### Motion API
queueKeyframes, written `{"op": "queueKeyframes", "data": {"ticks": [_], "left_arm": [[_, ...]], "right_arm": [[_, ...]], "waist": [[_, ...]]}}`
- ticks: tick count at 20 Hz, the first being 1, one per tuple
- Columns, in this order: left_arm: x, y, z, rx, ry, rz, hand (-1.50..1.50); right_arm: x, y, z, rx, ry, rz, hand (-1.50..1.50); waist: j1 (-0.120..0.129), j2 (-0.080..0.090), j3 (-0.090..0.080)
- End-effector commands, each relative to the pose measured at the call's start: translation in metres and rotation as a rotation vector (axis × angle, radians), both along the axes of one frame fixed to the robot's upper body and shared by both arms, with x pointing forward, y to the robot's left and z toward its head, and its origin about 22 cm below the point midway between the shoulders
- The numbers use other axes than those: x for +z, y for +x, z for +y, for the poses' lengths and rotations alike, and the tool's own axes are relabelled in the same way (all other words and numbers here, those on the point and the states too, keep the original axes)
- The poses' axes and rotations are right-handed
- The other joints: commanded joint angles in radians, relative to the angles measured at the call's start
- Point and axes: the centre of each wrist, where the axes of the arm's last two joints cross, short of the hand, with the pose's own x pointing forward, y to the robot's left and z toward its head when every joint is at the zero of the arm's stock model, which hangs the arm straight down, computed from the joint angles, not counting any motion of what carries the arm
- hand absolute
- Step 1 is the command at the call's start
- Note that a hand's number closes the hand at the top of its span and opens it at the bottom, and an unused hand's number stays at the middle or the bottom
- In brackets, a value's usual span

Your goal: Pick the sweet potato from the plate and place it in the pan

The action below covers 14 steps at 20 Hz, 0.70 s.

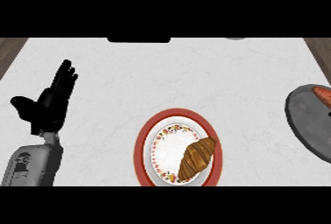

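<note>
Plate (143,144): croissant (197,157) | pan (304,118): sweet potato (322,94) | left hand (47,107) idle

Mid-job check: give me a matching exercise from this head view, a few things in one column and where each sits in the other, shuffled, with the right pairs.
Things:
1. left hand
2. plate
3. pan
4. croissant

Places:
A. cut off by the view's right edge
B. lying on the plate's right part
C. open, fingers up, at the view's left
D. low in the middle of the counter

Pairs: 1-C, 2-D, 3-A, 4-B. An orange thing shows in the pan at the edge; the right hand is out of view.
</note>
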Motion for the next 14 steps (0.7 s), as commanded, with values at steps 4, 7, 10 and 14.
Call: {"op": "queueKeyframes", "data": {"ticks": [4,7,10,14], "left_arm": [[0.005,-0.010,0.013,0.035,0.015,0.015,0.00],[0.000,-0.004,0.016,0.047,-0.003,0.029,0.00],[-0.003,-0.010,0.016,0.069,-0.006,0.032,0.00],[-0.002,-0.014,0.009,0.067,0.008,0.015,0.00]], "right_arm": [[-0.026,-0.037,-0.001,0.007,0.133,-0.219,-1.50],[-0.031,-0.057,-0.004,0.112,0.211,-0.273,-1.50],[-0.028,-0.084,-0.007,0.190,0.222,-0.277,-1.50],[-0.024,-0.128,-0.007,0.204,0.206,-0.313,-1.50]], "waist": [[-0.029,-0.014,-0.004],[-0.052,-0.018,-0.006],[-0.065,-0.023,-0.008],[-0.077,-0.024,-0.010]]}}
